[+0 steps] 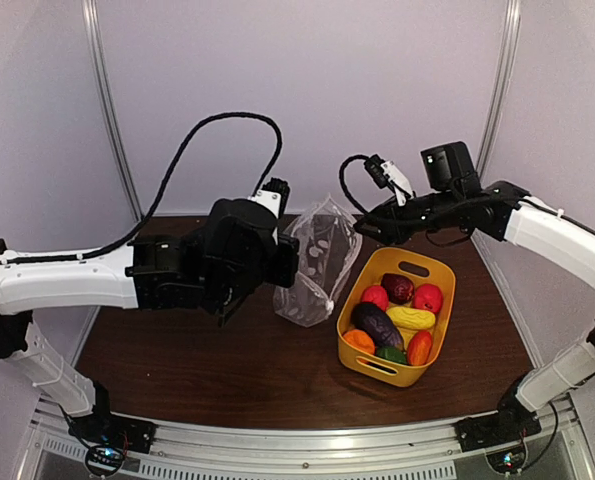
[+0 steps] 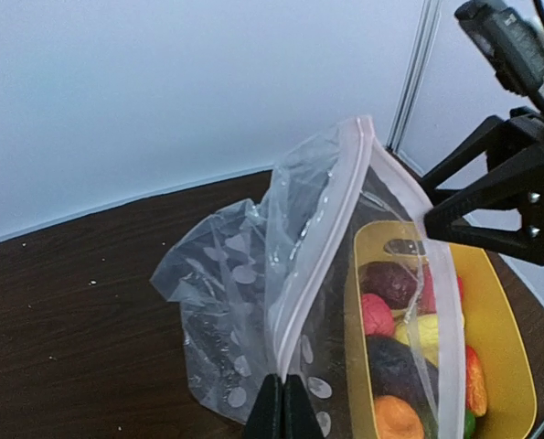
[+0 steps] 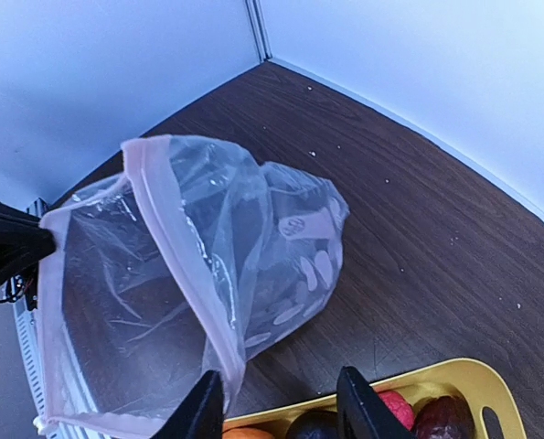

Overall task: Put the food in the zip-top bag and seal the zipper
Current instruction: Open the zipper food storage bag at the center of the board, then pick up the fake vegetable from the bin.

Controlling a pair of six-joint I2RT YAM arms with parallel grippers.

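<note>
Film of the bag [image 1: 317,260] looks thin, limp and slick, so its stiffer zipper [image 2: 322,238] is the place to hold. There the left end effector [image 2: 282,407] is pinched tight, holding the bag upright, base seemingly off the table [image 1: 227,360], beside the tub [image 1: 417,375]. The right end effector [image 3: 279,384] gapes at the opposite rim, gripping nothing. The food [image 1: 392,320] lies in the tub, glossy and probably slippery.

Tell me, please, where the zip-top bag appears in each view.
Top external: the zip-top bag hangs at centre, just left of the yellow tub.
Left wrist: the bag fills the middle, rising from the left gripper at the bottom edge.
Right wrist: the bag spreads across left and centre, mouth toward the camera.
Shared landmark: the yellow tub, at right in the left wrist view, bottom right in the right wrist view.
</note>
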